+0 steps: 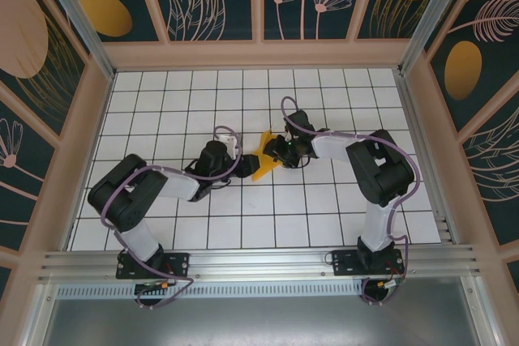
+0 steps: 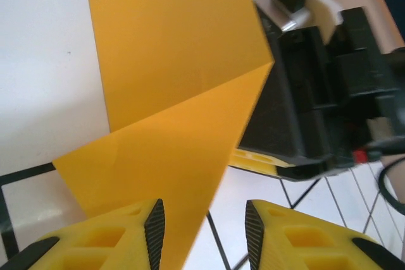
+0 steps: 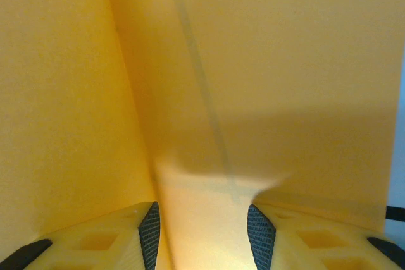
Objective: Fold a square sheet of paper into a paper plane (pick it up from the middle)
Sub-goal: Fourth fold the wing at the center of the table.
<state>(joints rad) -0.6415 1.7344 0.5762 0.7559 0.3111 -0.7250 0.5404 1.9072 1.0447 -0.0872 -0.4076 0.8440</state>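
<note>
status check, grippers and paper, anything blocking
Left gripper open, paper edge over one finger. Right gripper open, jaws astride a crease. Square sheet of paper partly folded, between the two. In the way: just the grippers, close together.

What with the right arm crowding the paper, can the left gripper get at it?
Probably yes: the left gripper stands open with the paper reaching down between its fingers, and the right gripper sits at the paper's far side, not across that approach.

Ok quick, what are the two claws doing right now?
Left gripper: open, the paper just ahead, not pinched.
Right gripper: open, the paper close in front, not pinched.
</note>
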